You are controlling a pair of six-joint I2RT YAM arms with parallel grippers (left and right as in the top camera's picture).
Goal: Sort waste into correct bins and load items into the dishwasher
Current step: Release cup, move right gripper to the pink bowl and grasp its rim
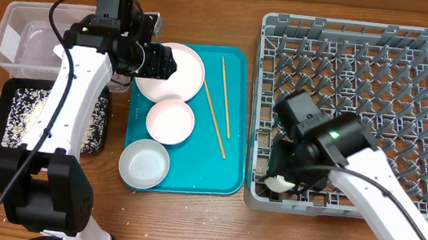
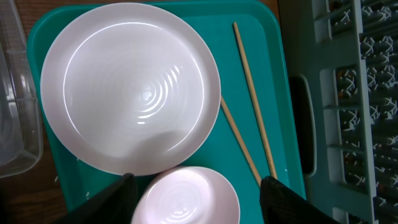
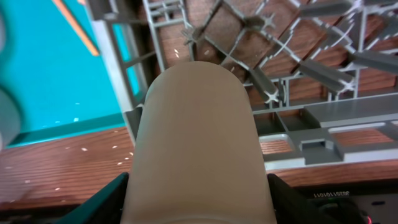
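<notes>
Now the small white cup (image 3: 196,118) sits tight between the two fingers (image 3: 102,202) of the right gripper (image 3: 196,183), so this gripper is squeezing the cup; the right wrist view shows the cup very big, filling the middle, with the grey dish rack (image 3: 292,81) under and behind it; from above the cup is only a little white bit at the front left corner of the rack, half hidden by the arm; I cannot tell if it touches the rack floor.

Over on the other side, the left gripper (image 2: 198,182) has its fingers spread wide and holds nothing; it hangs over the teal tray (image 2: 273,81); the left wrist view shows the pink plate (image 2: 130,87) bare and shiny, and the pink bowl (image 2: 186,199) just beside it, low between the fingers; two chopsticks (image 2: 252,93) lie on the tray next to the plate, one with its end close by the plate's rim.

The view from above shows the grey-green bowl (image 1: 144,163) at the front of the teal tray, and the black tray (image 1: 44,117) with white grains (image 1: 29,111) in it; the clear tub (image 1: 22,33) sits just behind the black tray.
</notes>
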